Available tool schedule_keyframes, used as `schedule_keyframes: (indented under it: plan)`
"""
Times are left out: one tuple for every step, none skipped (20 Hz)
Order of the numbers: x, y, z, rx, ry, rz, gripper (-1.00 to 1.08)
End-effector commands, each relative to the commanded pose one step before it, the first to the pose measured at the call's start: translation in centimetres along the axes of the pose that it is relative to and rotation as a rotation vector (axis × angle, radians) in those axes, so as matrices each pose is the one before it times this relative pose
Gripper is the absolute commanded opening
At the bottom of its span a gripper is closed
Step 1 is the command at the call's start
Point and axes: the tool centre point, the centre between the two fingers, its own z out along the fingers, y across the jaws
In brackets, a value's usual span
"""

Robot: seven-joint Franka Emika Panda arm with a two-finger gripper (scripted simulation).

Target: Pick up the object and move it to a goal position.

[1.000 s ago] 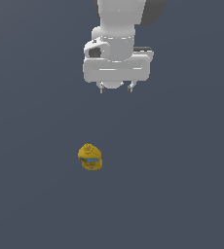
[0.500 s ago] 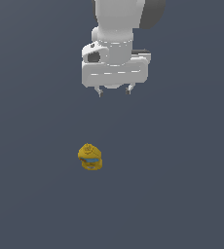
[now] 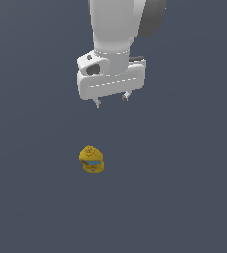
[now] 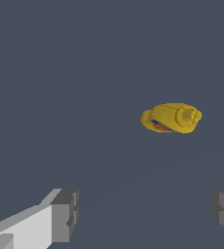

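Bottle [image 3: 91, 160], small and yellow with a ridged cap and a blue label patch, lies on the dark grey floor [image 3: 184, 197]. It is apart from the gripper [image 3: 111, 101], which hangs above it on the white arm [image 3: 118, 29] with its fingers [image 4: 65, 214] spread wide and holding nothing.

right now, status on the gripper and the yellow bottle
Gripper open, empty, above the surface. Yellow bottle lying apart from it, not between the fingers. Nothing seen in the way.
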Motion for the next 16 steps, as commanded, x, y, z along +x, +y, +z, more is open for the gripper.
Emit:
schedule_keyframes:
  plan:
    - [0.468, 0.584, 0.415, -0.00033, -0.00279, -0.05984, 1.0]
    - [0.167, 0.242, 0.169, -0.00002, -0.00108, -0.02348, 1.0]
    - [0.16, 0.246, 0.171, 0.00003, -0.00107, -0.02348, 1.0]
    - [0.152, 0.25, 0.174, 0.00008, -0.00106, -0.02348, 1.0]
    - [0.144, 0.254, 0.176, 0.00012, -0.00105, -0.02347, 1.0]
    - [0.136, 0.257, 0.179, 0.00017, -0.00104, -0.02348, 1.0]
    - [0.128, 0.262, 0.181, 0.00021, -0.00102, -0.02346, 1.0]
    - [0.12, 0.264, 0.183, 0.00026, -0.001, -0.02347, 1.0]
    - [0.112, 0.268, 0.186, 0.0003, -0.00098, -0.02345, 1.0]
    - [0.104, 0.269, 0.188, 0.00034, -0.00096, -0.02346, 1.0]
    - [0.095, 0.272, 0.19, 0.00038, -0.00094, -0.02345, 1.0]
    - [0.086, 0.275, 0.193, 0.00042, -0.00091, -0.02343, 1.0]
    - [0.078, 0.276, 0.195, 0.00046, -0.00089, -0.02343, 1.0]
    - [0.069, 0.278, 0.197, 0.0005, -0.00086, -0.02343, 1.0]
    - [0.06, 0.28, 0.199, 0.00054, -0.00083, -0.02341, 1.0]
    - [0.052, 0.28, 0.202, 0.00057, -0.0008, -0.02342, 1.0]
